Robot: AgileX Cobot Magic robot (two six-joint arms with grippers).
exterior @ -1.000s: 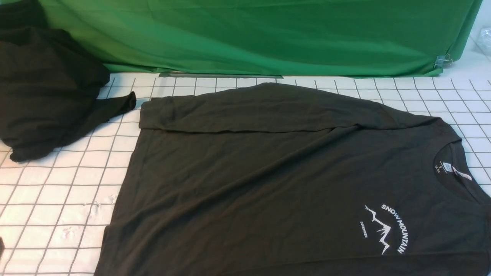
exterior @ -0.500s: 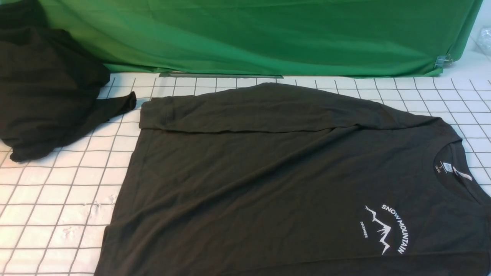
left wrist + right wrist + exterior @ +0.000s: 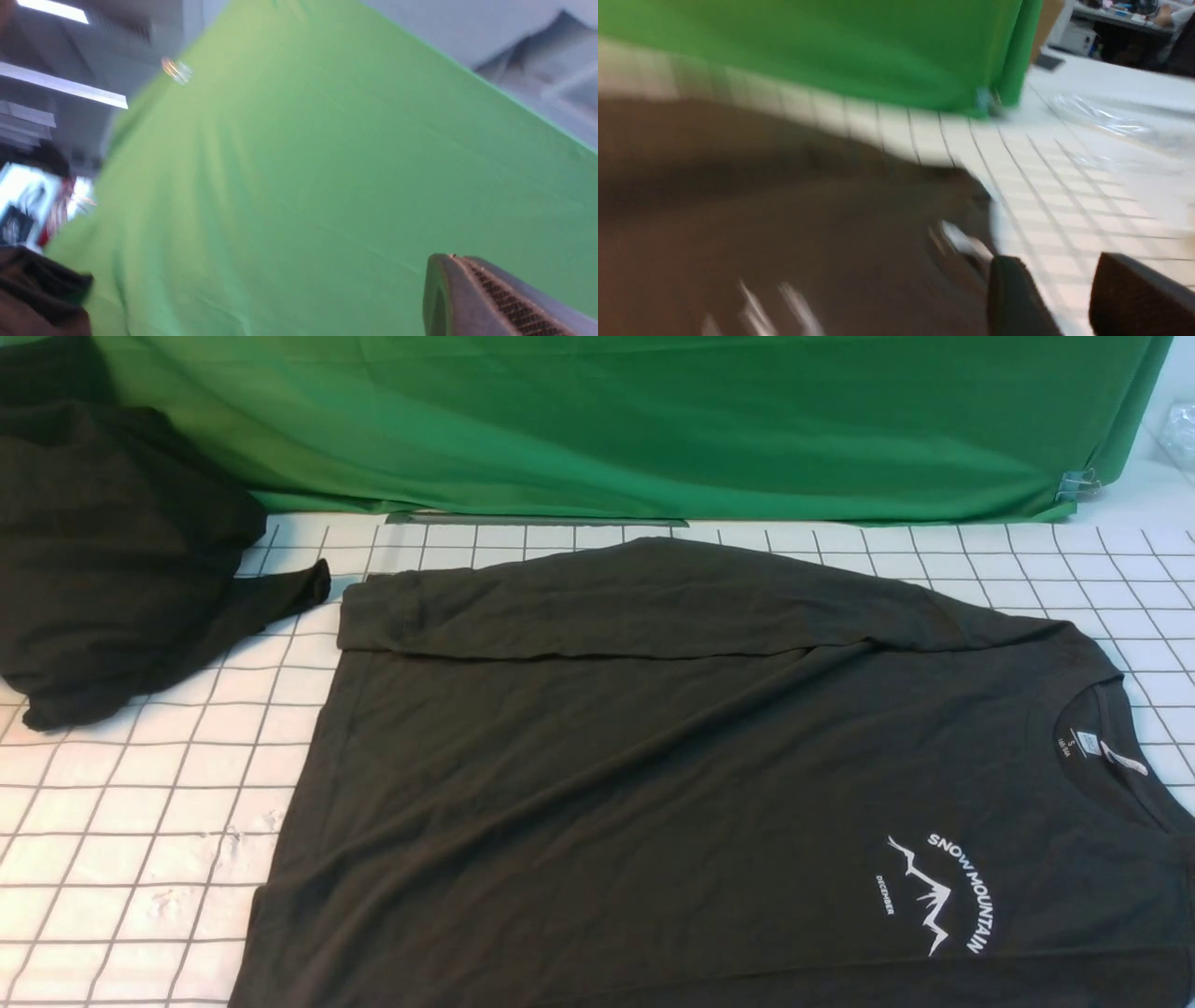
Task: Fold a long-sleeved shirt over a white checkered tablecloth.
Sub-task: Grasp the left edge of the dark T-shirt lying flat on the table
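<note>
A: Where does the long-sleeved shirt (image 3: 653,784) lie, reckoned from the jaws?

B: Flat on the white checkered tablecloth (image 3: 140,821), chest print (image 3: 943,896) up, 1 sleeve (image 3: 607,607) already laid across the body. Its collar (image 3: 957,242) lies close ahead of the right gripper (image 3: 1059,268). Bare cloth squares show through the gap between the 2 fingers (image 3: 1013,298).

A: So those jaws hold nothing?

B: Parted and empty, as far as the blur lets me judge. The left gripper (image 3: 448,280) is clenched on nothing. It faces the green backdrop (image 3: 303,163), with the shirt nowhere ahead of it.

A: What could go wrong?

B: I'd guess 3 things. A pinch at the collar may catch only the top layer, so the back lags and the fold comes out crooked. Reaching too deep, the fingers could nip the tablecloth too and drag it along. And the left jaws must open before they take a hem. Coming down clenched, they would only push the knit into wrinkles.

A: Anything to confuse that side?

B: A blacker garment heap (image 3: 103,551) lies beside the shirt's hem end. Dark cloth, likely that heap, shows off to the side of the left jaws, too far off to grab just now.
</note>
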